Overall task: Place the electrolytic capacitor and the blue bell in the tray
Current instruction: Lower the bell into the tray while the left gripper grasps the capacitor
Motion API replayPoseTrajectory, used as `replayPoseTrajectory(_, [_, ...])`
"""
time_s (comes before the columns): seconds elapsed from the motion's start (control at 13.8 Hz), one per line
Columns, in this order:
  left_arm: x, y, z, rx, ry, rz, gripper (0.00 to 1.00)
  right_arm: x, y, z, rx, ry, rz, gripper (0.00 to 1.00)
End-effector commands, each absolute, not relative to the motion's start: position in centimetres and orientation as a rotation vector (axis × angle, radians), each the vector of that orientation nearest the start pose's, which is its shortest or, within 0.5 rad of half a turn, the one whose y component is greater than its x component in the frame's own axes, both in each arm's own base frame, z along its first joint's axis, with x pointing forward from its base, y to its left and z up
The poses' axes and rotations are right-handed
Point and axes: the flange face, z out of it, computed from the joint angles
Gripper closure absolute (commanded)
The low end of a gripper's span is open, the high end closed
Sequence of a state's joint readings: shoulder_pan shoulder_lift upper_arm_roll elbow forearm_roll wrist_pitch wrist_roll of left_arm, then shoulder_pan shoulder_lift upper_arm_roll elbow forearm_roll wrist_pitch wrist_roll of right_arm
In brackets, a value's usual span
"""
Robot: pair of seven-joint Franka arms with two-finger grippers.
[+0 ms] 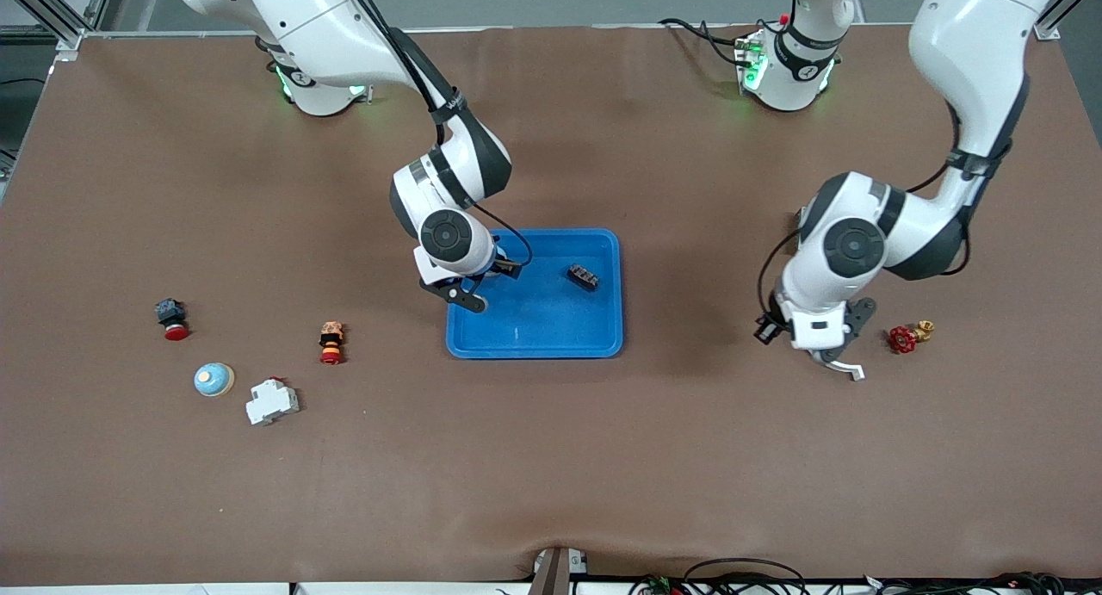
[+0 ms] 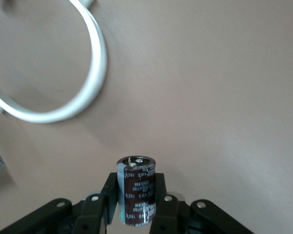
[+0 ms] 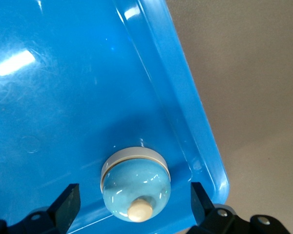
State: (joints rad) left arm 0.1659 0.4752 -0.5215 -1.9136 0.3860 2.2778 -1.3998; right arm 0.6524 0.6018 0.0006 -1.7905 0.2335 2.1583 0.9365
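right tool (image 3: 132, 207) open over tray (image 3: 195, 122) (bell (image 3: 135, 187) inside) | left tool (image 2: 136, 202) grips capacitor (image 2: 136, 190)

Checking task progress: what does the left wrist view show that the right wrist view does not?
Only the left wrist view: the capacitor clamped in the left gripper over the table, plus a white curved piece. Only the right wrist view: the bell resting in a corner of the tray, between the open right gripper's fingers. Both: the brown table surface.
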Motion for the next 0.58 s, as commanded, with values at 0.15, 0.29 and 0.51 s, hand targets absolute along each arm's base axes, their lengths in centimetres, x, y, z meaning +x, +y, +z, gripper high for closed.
replayPoseTrajectory(0.15, [60.5,-24.2,28.4,-2.857,-1.288,-0.059,1.0,51.9,35.6,27.8,-3.104,0.355,0.594,0.0])
replayPoseTrajectory(0.29, [60.4,-26.6,28.8,-2.874,-1.297,-0.066,1.0,55.1,29.4,32.2,-3.061,0.22,0.636,0.0])
replayPoseTrajectory(0.51, [60.1,-30.0,28.7,-2.89,-1.311,-0.068,1.0,58.7,20.6,37.4,-3.035,-0.073,0.531,0.0])
